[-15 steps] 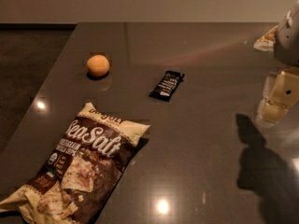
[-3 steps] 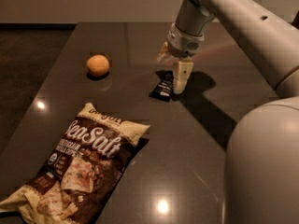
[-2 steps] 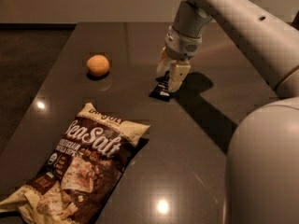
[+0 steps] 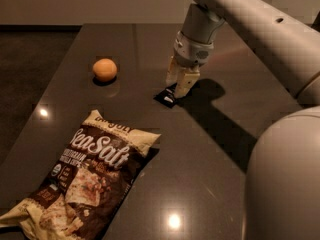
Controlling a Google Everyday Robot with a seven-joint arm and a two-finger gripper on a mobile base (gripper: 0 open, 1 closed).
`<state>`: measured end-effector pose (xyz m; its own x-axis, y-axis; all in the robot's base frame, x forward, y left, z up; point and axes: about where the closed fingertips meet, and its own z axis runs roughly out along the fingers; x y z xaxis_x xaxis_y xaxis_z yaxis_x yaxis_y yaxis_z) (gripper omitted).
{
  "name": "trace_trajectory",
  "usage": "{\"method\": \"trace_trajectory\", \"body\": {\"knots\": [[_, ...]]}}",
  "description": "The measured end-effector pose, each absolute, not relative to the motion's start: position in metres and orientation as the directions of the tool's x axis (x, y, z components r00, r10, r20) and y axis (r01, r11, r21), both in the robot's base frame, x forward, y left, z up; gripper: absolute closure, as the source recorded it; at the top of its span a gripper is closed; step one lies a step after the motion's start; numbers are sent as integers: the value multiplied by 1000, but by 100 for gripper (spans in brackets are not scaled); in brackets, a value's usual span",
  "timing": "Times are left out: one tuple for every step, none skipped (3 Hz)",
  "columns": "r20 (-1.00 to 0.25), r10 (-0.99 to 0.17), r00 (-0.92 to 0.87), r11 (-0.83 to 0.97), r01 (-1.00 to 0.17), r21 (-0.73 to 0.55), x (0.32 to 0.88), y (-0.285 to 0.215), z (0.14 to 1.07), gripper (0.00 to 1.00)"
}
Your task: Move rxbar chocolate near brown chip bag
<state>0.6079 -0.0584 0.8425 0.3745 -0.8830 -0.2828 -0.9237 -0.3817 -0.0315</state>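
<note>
The rxbar chocolate (image 4: 165, 98) is a small flat black wrapper lying on the dark table, right of centre. Only its near end shows, and the rest is hidden under the fingers. My gripper (image 4: 178, 86) points straight down onto it, with its two cream fingers drawn close together around the bar's far part. The brown chip bag (image 4: 87, 176), with white "Sea Salt" lettering, lies flat at the front left, well apart from the bar.
A round orange fruit (image 4: 105, 69) sits on the table (image 4: 225, 149) to the left of the bar. My arm (image 4: 260, 29) reaches in from the upper right, and its bulk fills the lower right corner. The table's left edge runs beside the chip bag.
My gripper came in from the right and dropped onto the bar. Over the last second its fingers have drawn closer together around it. The bar has shifted slightly left; the bag and the orange have not moved.
</note>
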Motion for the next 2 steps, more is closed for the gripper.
{"method": "trace_trajectory", "body": {"knots": [[-298, -877, 376, -382, -923, -39, 597, -56, 849, 100], [-338, -861, 380, -386, -921, -51, 578, -47, 862, 100]]}}
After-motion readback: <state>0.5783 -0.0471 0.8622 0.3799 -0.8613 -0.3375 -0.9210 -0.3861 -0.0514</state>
